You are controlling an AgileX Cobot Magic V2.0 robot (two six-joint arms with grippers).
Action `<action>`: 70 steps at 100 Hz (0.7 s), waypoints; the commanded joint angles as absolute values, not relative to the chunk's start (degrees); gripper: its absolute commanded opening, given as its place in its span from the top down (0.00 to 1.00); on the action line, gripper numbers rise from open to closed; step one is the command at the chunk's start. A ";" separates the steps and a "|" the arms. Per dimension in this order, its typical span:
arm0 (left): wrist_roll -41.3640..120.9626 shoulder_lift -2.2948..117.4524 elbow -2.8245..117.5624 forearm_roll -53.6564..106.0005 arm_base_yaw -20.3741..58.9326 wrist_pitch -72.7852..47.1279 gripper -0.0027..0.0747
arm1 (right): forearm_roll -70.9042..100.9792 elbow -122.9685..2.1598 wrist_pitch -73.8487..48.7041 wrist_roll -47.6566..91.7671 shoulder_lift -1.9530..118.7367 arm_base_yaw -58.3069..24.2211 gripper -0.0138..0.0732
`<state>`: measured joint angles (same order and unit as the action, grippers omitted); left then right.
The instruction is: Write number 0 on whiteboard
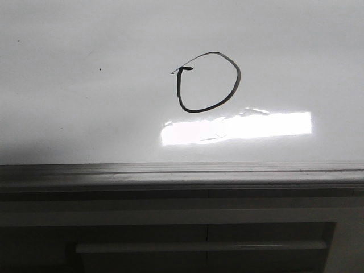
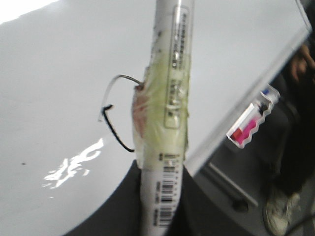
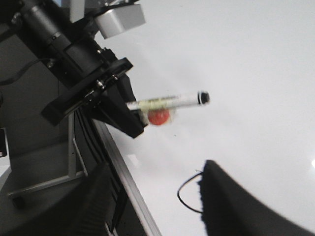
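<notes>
- The front view shows the whole number 0 (image 1: 207,82), a black loop with a small hook at its upper left, drawn on the whiteboard (image 1: 85,85) just above a bright rectangular light reflection (image 1: 236,128); no arm appears there.
- The left wrist view shows only part of the loop, because a taped white marker (image 2: 165,123) stands in front of it.
- The right wrist view shows the left gripper (image 3: 129,114) closed on that marker, its black tip clear of the board.
- In that same view, the right gripper (image 3: 162,206) has dark fingers (image 3: 236,206) spread apart, holding nothing, 1 hiding part of the loop.
- Beside the board's edge hangs a small clear tray (image 2: 251,125) with red and pink items.
</notes>
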<state>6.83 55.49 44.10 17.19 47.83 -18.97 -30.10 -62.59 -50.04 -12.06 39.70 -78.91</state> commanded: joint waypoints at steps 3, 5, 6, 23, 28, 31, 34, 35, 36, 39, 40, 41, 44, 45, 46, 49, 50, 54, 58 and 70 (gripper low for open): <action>0.00 57.06 43.26 16.69 45.14 -7.61 0.99 | -32.38 -62.59 -51.83 -13.50 35.45 -78.89 0.84; 0.00 57.48 43.26 16.69 44.61 -7.46 0.99 | -32.38 -62.04 -51.93 -13.50 34.58 -78.89 0.91; 0.00 57.89 43.26 16.69 44.43 -7.46 0.99 | -32.38 -61.84 -51.93 -13.50 34.01 -78.89 0.93; 0.00 63.13 43.26 16.69 42.42 -4.06 0.99 | -32.46 -56.22 -49.89 -15.20 28.97 -78.89 0.92; 0.00 64.67 43.26 16.69 42.42 -2.69 0.99 | -32.46 -54.85 -49.67 -16.54 28.34 -78.89 0.92; 0.00 65.73 43.26 16.69 42.42 -1.64 0.99 | -32.46 -53.91 -49.67 -17.09 28.09 -78.89 0.92; 0.00 66.62 43.26 16.69 42.42 -1.07 0.99 | -32.46 -53.44 -49.67 -17.12 27.98 -78.89 0.92; 0.00 66.84 43.26 16.69 42.42 -0.58 0.99 | -32.46 -53.13 -49.67 -17.12 27.98 -78.89 0.92; 0.00 67.27 43.26 16.69 42.42 -0.31 0.99 | -32.46 -52.98 -49.67 -17.26 27.98 -78.89 0.92; 0.00 68.07 43.26 16.69 42.42 0.77 0.99 | -32.46 -52.48 -49.67 -17.54 27.98 -78.89 0.92; 0.00 68.28 43.26 16.69 42.42 1.00 0.99 | -32.46 -52.26 -49.67 -17.55 27.98 -78.89 0.92; 0.00 68.67 43.26 16.69 42.42 1.20 0.99 | -32.46 -52.14 -49.67 -17.55 27.98 -78.89 0.92; 0.00 69.42 43.26 16.69 42.42 2.24 0.99 | -32.46 -51.68 -49.53 -17.66 27.98 -78.89 0.92; 0.00 69.59 43.26 16.69 42.42 2.41 0.99 | -32.46 -51.59 -49.53 -17.66 27.98 -78.89 0.92; 0.00 69.93 43.26 16.69 42.42 2.76 0.99 | -32.46 -51.57 -49.53 -17.81 27.98 -78.89 0.92; 0.00 70.59 43.26 16.69 42.42 3.28 0.99 | -32.46 -51.30 -49.39 -18.11 27.98 -78.89 0.92; 0.00 70.90 43.26 16.69 42.42 3.41 0.99 | -32.46 -51.17 -49.39 -18.33 27.98 -78.89 0.92; 0.00 71.60 43.26 16.69 42.42 3.87 0.99 | -32.46 -51.15 -49.39 -19.15 27.98 -78.89 0.92; 0.00 72.24 43.26 16.69 42.42 4.16 0.99 | -32.46 -51.15 -49.39 -19.43 27.98 -78.89 0.92; 0.00 73.66 43.26 16.69 42.42 4.16 0.99 | -32.46 -51.15 -49.39 -19.57 27.98 -78.89 0.92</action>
<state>0.66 74.08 41.69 16.50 42.52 -0.49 -30.45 -49.78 -53.71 -19.07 27.86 -78.91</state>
